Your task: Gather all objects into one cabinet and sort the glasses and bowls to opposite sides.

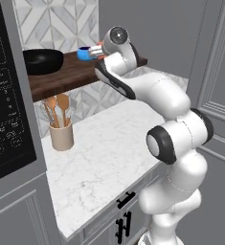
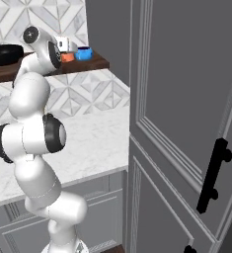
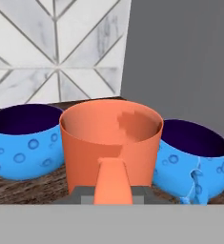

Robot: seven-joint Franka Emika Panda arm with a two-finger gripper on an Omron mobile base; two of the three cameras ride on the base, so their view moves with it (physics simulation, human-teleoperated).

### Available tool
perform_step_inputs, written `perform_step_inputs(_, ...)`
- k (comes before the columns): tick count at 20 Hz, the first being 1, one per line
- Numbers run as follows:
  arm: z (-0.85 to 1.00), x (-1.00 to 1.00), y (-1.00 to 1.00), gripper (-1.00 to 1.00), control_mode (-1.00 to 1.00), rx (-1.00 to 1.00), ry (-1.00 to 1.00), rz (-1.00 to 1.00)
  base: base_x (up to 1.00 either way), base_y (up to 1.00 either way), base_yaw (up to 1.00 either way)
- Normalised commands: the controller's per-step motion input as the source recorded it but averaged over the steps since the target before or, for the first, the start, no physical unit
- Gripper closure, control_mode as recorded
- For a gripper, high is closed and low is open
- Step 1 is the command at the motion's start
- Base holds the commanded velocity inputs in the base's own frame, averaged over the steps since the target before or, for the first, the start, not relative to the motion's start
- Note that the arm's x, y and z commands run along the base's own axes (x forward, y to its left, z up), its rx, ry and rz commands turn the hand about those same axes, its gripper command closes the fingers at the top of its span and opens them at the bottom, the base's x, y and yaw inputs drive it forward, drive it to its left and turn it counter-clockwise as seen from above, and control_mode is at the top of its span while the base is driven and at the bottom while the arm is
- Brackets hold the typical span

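My pincer is clenched on the handle of the orange-red mug, the two dark tips pressed against either side of that handle at the bottom of the hand view. The mug stands upright, long axis vertical, open mouth up, with its handle pointing straight back toward my hand. It sits on the dark brown wooden shelf board, between the two bright-blue cups: the left blue cup is just beside it on one side, the right blue cup just beside it on the other, both upright with dark insides showing. The right cup's small handle faces toward my camera. Whether the cups actually touch the mug I cannot tell.

From the left base view my arm reaches up to the shelf's right part, where one blue cup shows next to my wrist. The wide black bowl rests at the shelf's left end, well apart from the cups. Below, on the marble counter, stands the beige utensil holder with wooden spoons.
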Motion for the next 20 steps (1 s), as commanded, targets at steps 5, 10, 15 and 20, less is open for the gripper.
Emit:
perform_step_inputs(5,-0.06,0.18,0.08,1.00,-1.00,0.00,0.00,-0.03,0.00,0.00,0.00)
perform_step_inputs(10,-0.13,0.12,0.14,1.00,-1.00,0.00,0.00,-0.03,0.00,0.00,0.00)
perform_step_inputs(15,-0.15,0.04,0.11,-1.00,-1.00,0.00,0.00,-0.02,0.00,0.00,0.00)
perform_step_inputs(20,-0.03,0.00,0.00,-1.00,-1.00,0.00,0.00,-0.03,0.00,0.00,0.00)
